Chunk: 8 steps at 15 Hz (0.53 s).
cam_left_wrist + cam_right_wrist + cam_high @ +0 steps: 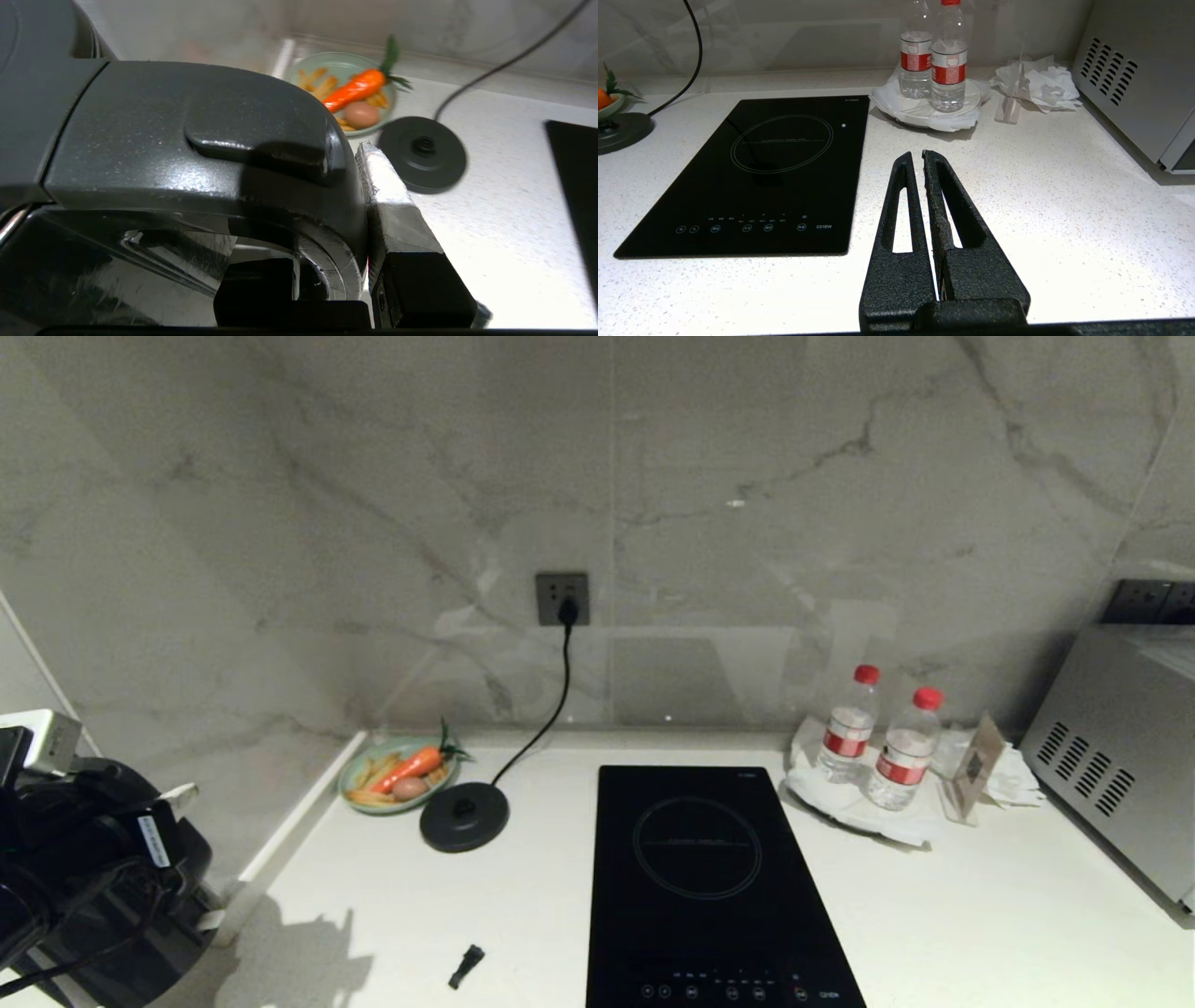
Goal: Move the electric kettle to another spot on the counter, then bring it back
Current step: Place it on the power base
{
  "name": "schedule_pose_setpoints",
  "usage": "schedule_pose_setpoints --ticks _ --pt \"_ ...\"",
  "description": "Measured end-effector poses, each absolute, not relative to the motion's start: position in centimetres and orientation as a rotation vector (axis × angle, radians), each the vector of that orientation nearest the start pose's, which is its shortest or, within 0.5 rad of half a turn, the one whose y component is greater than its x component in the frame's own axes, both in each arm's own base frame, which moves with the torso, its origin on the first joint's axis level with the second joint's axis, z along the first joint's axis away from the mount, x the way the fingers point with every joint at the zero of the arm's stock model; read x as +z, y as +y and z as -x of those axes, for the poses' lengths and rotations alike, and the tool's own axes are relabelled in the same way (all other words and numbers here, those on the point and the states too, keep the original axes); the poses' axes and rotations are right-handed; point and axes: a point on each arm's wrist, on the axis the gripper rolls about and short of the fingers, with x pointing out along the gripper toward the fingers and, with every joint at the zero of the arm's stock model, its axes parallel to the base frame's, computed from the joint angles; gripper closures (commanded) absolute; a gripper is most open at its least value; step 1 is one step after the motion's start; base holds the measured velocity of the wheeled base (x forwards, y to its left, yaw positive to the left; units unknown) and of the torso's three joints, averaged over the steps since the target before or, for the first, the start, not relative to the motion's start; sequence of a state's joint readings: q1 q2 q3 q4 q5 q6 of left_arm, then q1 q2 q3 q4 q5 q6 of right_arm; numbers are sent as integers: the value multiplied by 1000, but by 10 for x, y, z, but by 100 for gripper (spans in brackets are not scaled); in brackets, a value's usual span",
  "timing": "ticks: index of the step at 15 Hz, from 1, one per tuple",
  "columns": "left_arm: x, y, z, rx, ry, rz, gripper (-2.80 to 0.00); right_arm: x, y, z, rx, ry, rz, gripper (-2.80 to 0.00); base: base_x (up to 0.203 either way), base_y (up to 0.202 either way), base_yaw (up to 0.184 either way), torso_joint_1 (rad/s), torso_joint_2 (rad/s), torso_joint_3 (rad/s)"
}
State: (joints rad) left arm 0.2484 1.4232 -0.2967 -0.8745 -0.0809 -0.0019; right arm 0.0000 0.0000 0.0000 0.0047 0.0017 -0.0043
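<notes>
Electric kettle [187, 154] (body cropped) in left claw [364, 224]

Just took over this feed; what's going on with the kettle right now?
The left gripper is shut on the handle of the glossy black electric kettle, held at the counter's left end, off its flat round black base disc. The disc sits bare on the white speckled stone counter. The right gripper hangs shut and empty.

Glossy black electric kettle [196, 154] held upright above the white speckled counter [495, 224].
</notes>
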Motion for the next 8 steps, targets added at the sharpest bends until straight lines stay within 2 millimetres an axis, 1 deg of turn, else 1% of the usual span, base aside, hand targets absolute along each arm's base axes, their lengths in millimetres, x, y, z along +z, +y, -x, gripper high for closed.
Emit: schedule_pose_setpoints --ticks 5,8 --pt "146 34 -188 109 246 33 0 75 0 23 2 4 4 0 0 0 0 0 0 0" --pt "146 14 -179 7 235 20 0 75 0 23 1 5 4 0 0 0 0 0 0 0"
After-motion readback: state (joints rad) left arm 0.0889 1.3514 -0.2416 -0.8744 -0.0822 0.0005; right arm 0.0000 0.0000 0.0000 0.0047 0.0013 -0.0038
